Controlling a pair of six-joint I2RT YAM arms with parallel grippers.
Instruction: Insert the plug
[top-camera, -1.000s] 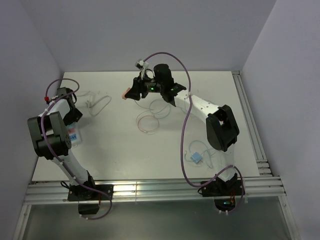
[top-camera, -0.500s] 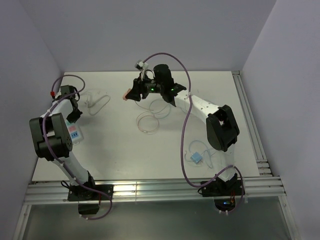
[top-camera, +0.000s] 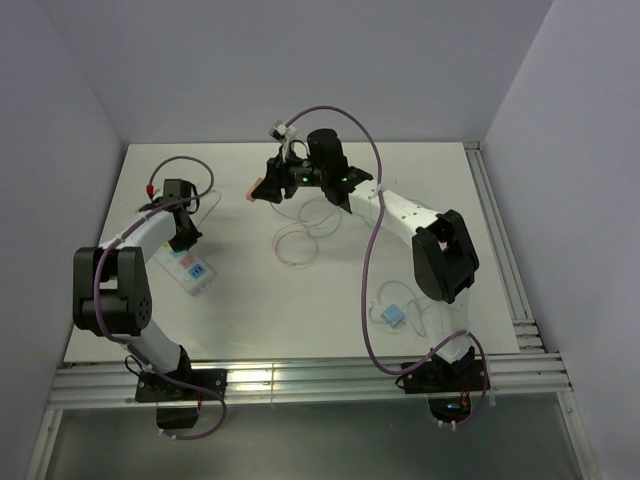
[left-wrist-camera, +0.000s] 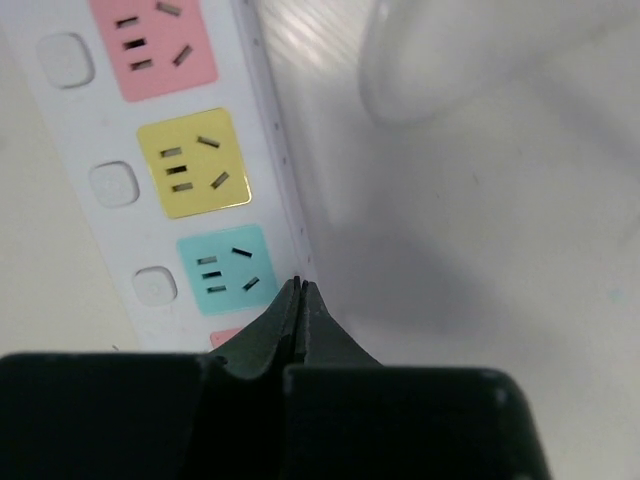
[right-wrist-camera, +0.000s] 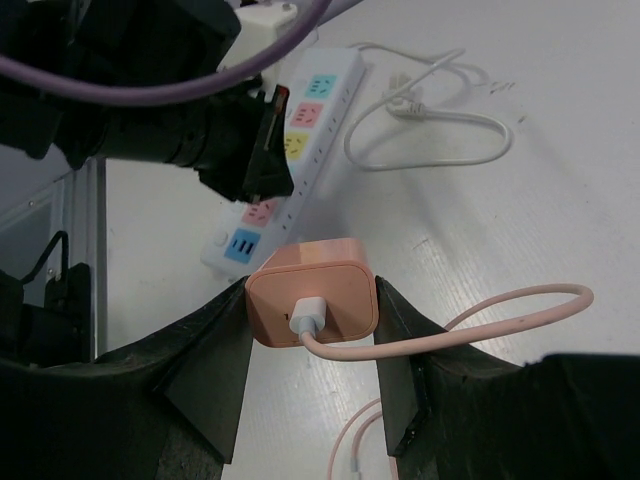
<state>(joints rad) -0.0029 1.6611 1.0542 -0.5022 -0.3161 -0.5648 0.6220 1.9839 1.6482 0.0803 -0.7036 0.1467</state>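
In the top view, the pink plug (top-camera: 252, 189) is hanging above the far middle of the bench (top-camera: 455, 185), clamped at the tip of the right gripper (top-camera: 262, 188). The right arm is stretching from its base far forward and bending leftward, wrist level. The plug's pink cable (top-camera: 296, 242) is trailing down into loops on the bench. The power strip (top-camera: 190, 268) is lying on the left, its long axis running diagonally from far-left to near-right. The left arm is reaching forward and angling down, the left gripper (top-camera: 184, 234) hovering at the strip's long edge.

In the left wrist view, the jaws are pressing fully together, holding nothing, the left gripper (left-wrist-camera: 302, 290) pointing at the strip's (left-wrist-camera: 75, 130) edge just beside the teal socket (left-wrist-camera: 225, 270); the yellow socket (left-wrist-camera: 193, 176) is sitting beyond it.

In the right wrist view, the jaws are standing partly open, gripping the plug (right-wrist-camera: 330, 285) by its two sides. Its cable face is turning toward the camera; its prongs are out of sight. The strip (right-wrist-camera: 300, 120) is lying below, well apart, beside a white cable (right-wrist-camera: 430, 120).
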